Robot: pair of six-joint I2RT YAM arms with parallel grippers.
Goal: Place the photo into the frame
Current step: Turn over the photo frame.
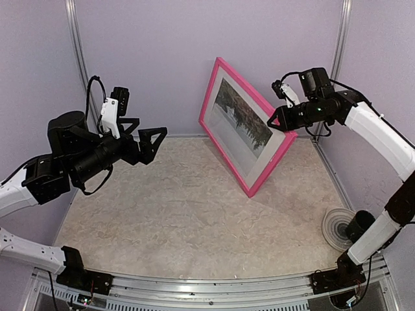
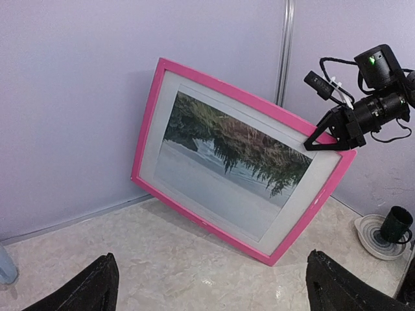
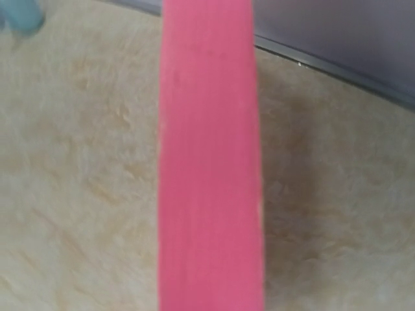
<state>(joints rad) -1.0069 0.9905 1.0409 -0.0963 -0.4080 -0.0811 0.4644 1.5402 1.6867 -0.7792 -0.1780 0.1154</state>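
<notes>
The frame [image 1: 275, 166] is up on edge at the back right of the top view, with its pink front turned toward the left arm. It isn't sitting square. Its long axis slopes from high at the upper left, by the back wall, down to the lower right. The lowest corner looks like it's resting on the beige table [image 1: 162, 214]. The other low corner is up off the table near the wall, and we can't tell if it touches the wall.

The photo [image 1: 241, 120] is inside the frame, behind the white mat [image 2: 161, 129], and its long side runs along the frame's long side. From the left wrist view it's upside down: the dark trees are along the upper edge with their tips hanging down, and the pale sky is along the lower edge.

The right gripper [image 1: 277, 120] is clamped on the frame's top rail, right by the upper right corner. In the right wrist view all we get is a blurry pink rail running straight up and down the middle, and the fingers don't show there.

The left gripper [image 1: 150, 129] is spread wide with nothing in it. It hangs over the left side of the table, well apart from the frame and pointing at it.

Lower right of the left wrist view there's a dark cup [image 2: 396, 224] on a ringed round dish [image 2: 371, 234].
</notes>
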